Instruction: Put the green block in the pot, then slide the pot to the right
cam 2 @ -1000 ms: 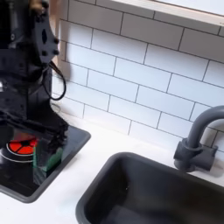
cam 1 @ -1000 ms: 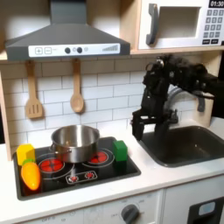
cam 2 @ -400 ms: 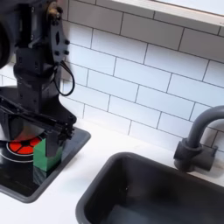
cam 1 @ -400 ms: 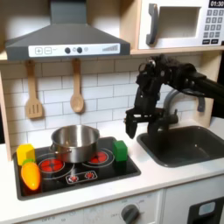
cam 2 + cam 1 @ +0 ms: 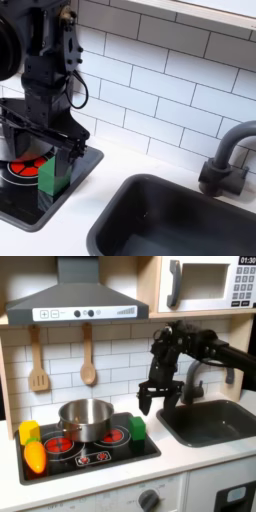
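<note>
The green block [image 5: 137,428] stands on the right part of the black stove top [image 5: 95,454]; in the second exterior view the green block [image 5: 52,172] sits beside a red burner. The shiny silver pot [image 5: 86,416] rests on the back of the stove, to the first exterior view's left of the block. My gripper [image 5: 148,402] hangs open a little above the block, slightly to the first exterior view's right of it. In the second exterior view the gripper [image 5: 45,148] is spread wide in front of the block, not touching it.
A yellow block [image 5: 29,431] and an orange-yellow toy vegetable [image 5: 35,457] lie at the stove's left end. The dark sink basin [image 5: 215,421] with its faucet [image 5: 225,158] is to the right in both exterior views. Wooden utensils [image 5: 88,366] hang on the tiled wall.
The arm has swung from above the sink's edge toward the first exterior view's left and dropped slightly, ending to the right of the green block. The gripper stays open; the block and pot have not moved.
</note>
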`<state>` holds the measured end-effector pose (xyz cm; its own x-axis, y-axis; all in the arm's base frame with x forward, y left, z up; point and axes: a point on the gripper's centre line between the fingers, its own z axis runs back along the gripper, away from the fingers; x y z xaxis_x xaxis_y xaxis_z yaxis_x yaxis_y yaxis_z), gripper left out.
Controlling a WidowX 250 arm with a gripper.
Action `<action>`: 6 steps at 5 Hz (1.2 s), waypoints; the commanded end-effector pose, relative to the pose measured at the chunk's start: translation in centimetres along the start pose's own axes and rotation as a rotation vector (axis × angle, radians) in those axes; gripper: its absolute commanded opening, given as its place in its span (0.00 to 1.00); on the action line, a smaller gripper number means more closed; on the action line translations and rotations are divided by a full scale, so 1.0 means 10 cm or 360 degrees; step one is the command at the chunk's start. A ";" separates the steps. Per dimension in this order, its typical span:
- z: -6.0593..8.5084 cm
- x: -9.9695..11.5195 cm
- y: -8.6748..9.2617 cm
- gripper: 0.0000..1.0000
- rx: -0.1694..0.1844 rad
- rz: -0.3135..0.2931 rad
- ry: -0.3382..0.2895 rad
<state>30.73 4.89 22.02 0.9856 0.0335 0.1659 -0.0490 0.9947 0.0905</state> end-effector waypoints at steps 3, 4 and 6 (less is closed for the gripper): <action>-0.14 0.18 0.10 1.00 0.0017 0.0004 0.0028; -0.17 0.20 0.09 1.00 0.0018 -0.0009 0.0036; -0.27 0.28 0.10 1.00 0.0026 -0.0011 0.0067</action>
<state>33.78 6.25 19.91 0.9918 0.0344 0.1232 -0.0477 0.9931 0.1067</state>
